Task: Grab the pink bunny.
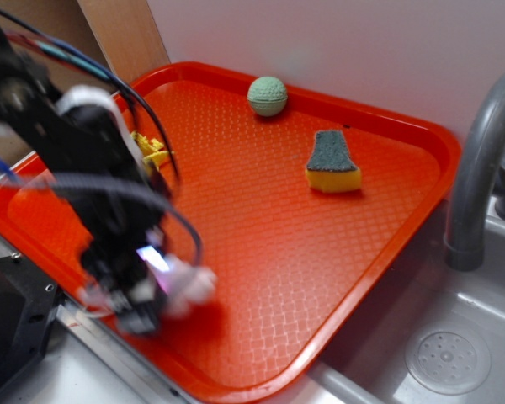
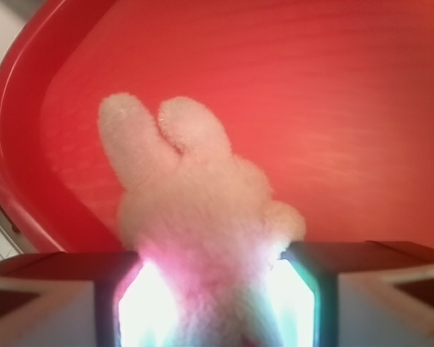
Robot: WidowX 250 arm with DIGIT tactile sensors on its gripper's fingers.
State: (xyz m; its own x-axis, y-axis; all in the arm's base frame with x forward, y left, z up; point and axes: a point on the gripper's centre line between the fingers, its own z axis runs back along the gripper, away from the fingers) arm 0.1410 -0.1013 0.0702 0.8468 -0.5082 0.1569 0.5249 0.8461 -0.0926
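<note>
The pink bunny [image 2: 195, 210] is a fluffy pale-pink plush with two short ears. In the wrist view it fills the middle, its body squeezed between my two fingers, ears pointing away over the orange tray [image 2: 333, 108]. In the exterior view my gripper [image 1: 156, 290] is blurred near the tray's front left edge. The bunny [image 1: 189, 284] shows there as a pale blur at its tip, just above the tray floor. The gripper is shut on the bunny.
On the orange tray [image 1: 269, 244] lie a green ball [image 1: 268, 95] at the back, a yellow sponge with a dark green top [image 1: 333, 162] at the right, and a yellow object [image 1: 151, 151] partly behind my arm. A grey faucet [image 1: 480, 160] and sink stand right of the tray.
</note>
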